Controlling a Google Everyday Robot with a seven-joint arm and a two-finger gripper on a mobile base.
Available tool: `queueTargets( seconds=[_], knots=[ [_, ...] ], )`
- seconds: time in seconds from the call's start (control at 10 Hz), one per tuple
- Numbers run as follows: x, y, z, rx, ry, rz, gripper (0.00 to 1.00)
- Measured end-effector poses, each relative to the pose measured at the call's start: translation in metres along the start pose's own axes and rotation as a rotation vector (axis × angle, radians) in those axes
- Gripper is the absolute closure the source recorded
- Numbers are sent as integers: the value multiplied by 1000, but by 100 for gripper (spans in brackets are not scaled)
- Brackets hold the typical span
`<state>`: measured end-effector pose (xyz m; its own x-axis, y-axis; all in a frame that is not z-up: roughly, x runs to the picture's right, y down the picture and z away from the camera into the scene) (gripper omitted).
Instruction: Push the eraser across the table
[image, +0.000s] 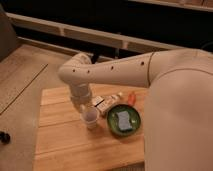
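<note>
Pincer (85, 105), whose grip we cannot tell, hangs low over the pale plank bench (60, 145), just beside the oblong whitish eraser (102, 104) and a small round cup (90, 119).

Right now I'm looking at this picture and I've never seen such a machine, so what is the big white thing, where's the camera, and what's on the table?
The big white shape is a robot arm, the single arm of a wheeled robot. There is one view, looking down along that arm at a pale wooden table; where the camera is mounted is not known. The arm bends down to its gripper, which is low over the table just behind a small cup. Beside them, toward the picture's right, lies the eraser, a whitish block. A green bowl holds a blue-grey sponge, and a small orange thing lies beyond it. I cannot see anything being held.
</note>
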<state>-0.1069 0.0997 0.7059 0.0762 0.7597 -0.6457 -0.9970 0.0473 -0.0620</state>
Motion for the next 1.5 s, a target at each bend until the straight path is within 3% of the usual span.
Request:
queueTargets(
  seconds=[0.2,0.4,0.5,0.6,0.9,1.2,1.5],
  knots=[
    [-26,-13,-6,14,-80,-35,99],
    [-61,-44,-32,66,-196,-92,100],
    [-69,-58,-39,86,-219,-95,100],
    [-71,-67,-40,100,-222,-90,100],
    [-69,-61,-40,95,-220,-97,100],
    [-61,-59,-34,140,-219,-94,100],
    [-86,-47,-12,121,-249,-165,100]
  ],
)
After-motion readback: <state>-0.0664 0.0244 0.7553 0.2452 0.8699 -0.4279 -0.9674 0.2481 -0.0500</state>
